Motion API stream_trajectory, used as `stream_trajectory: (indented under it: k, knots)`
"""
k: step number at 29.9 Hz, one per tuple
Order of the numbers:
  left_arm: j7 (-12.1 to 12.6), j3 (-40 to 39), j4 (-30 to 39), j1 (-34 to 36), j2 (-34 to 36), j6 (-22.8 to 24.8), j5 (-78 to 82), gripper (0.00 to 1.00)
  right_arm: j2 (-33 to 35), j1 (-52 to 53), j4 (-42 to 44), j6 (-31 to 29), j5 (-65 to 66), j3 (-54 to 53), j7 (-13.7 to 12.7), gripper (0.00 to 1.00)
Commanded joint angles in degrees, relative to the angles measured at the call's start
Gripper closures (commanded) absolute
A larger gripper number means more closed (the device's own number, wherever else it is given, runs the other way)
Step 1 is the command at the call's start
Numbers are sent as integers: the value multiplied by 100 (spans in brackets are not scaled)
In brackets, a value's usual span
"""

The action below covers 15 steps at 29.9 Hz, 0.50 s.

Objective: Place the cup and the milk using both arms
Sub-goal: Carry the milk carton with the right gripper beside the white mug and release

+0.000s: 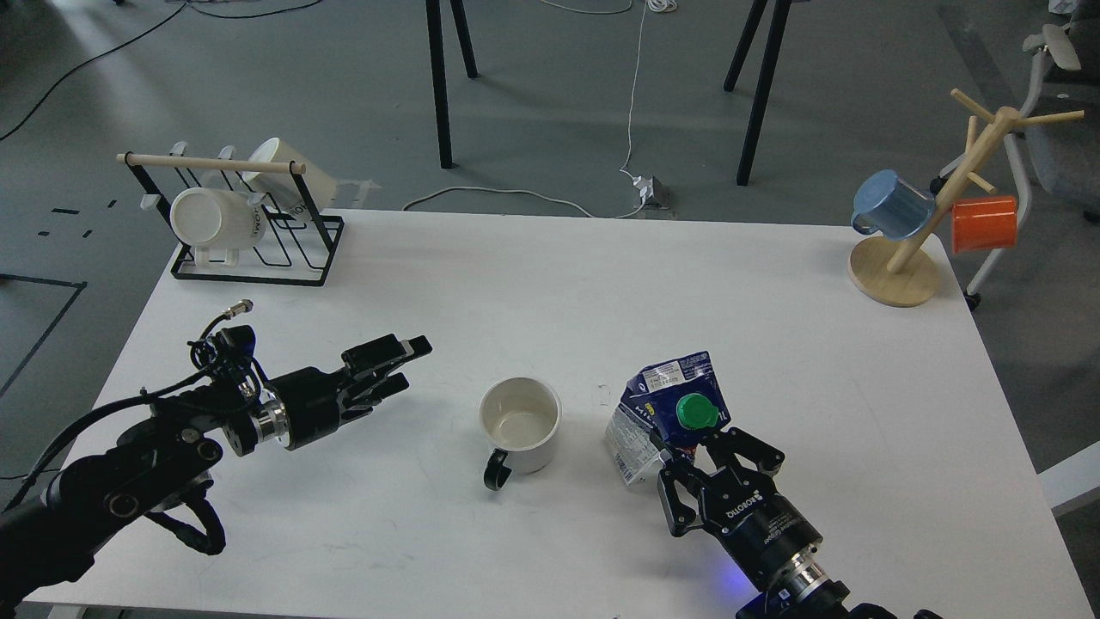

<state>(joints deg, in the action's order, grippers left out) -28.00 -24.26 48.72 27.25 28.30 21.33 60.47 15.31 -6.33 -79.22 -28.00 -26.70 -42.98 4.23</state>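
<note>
1. The cup stands upright near the middle of the bench.
2. The milk stands just right of it.
3. The right end effector, fingers apart, brackets the carton's near side.
4. The left end effector, fingers wide apart, hovers left of the cup.

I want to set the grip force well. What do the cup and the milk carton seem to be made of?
The cup looks like glazed ceramic: a cream body with thick walls, a soft sheen and a black loop handle. The milk carton looks like coated paperboard: printed, creased and dented panels. Its green cap seems to be plastic.
</note>
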Motion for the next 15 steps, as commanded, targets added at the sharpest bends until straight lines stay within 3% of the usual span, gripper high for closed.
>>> stream_trajectory:
  k: [1, 5, 7, 15]
  knots:
    - [0, 0, -11, 0, 0, 3, 0, 6, -2, -8, 30, 0, 16, -9, -1, 44]
    - [0, 0, -20, 0, -9, 3, 0, 6, 7, -17, 21, 0, 24, -9, -1, 26]
    - [0, 0, -29, 9, -9, 3, 0, 6, 7, -26, 12, 0, 24, -17, -1, 0]
    - [0, 0, -29, 0, -9, 3, 0, 6, 69, -105, -76, 0, 42, -9, -1, 1]
